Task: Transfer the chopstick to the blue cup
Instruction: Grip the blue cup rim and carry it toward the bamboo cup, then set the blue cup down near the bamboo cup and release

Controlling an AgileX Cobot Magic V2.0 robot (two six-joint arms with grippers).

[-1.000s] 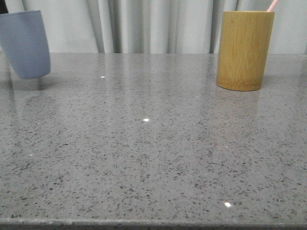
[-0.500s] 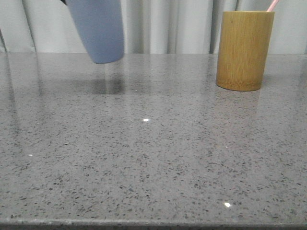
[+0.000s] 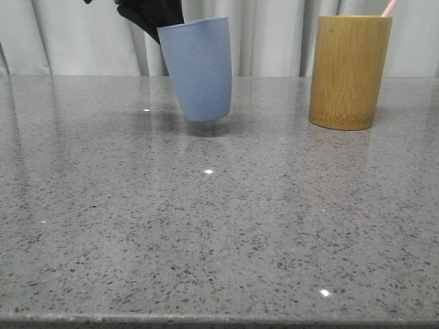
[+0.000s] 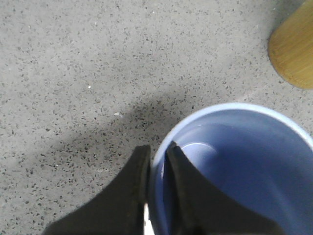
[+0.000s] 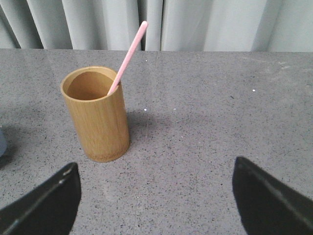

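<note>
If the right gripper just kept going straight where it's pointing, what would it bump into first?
Probably just the bare table. The right gripper has its jaws wide open, and the bamboo holder with the pink chopstick stands off to one side of that line. Depth is hard to judge here.

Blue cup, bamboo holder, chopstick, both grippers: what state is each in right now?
Blue cup: empty, tilted, pinched at its rim, base just above the table.
Bamboo holder: upright on the table, holding the chopstick.
Chopstick: leaning inside the holder, not yet moved.
Left gripper: shut on the cup's rim.
Right gripper: open, empty, facing the holder.
</note>
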